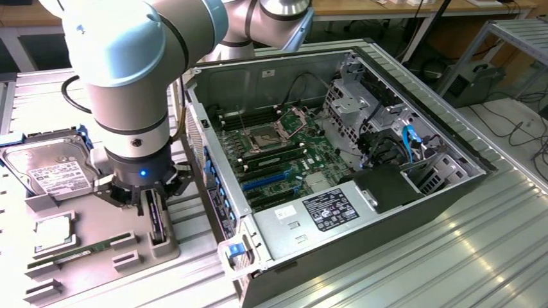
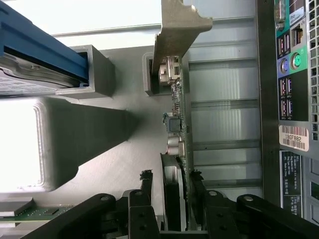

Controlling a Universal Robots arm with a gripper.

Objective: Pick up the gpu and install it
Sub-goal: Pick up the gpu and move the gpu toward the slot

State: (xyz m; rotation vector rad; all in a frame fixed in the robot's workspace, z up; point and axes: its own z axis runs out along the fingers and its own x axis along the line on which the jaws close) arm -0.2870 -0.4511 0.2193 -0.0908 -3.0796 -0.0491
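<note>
The gpu [image 1: 156, 217] stands on its edge in a slot of the grey fixture tray [image 1: 94, 247], at the exterior view's left beside the open computer case [image 1: 360, 212]. In the wrist view the gpu [image 2: 175, 124] is a thin dark green card with a silvery bracket [image 2: 177, 30] at its far end. My gripper [image 1: 147, 199] sits right over the card. Its two black fingers [image 2: 147, 177] straddle the card's near end, with a small gap on each side. The gripper [image 2: 171, 175] is open.
On the tray lie a silver hard drive [image 1: 51, 168], a square processor [image 1: 53, 232] and a long green memory stick [image 1: 73, 253]. The case shows the motherboard [image 1: 278, 144] with blue card slots [image 1: 264, 183]. The case's rear port panel [image 2: 294, 74] is close beside the card.
</note>
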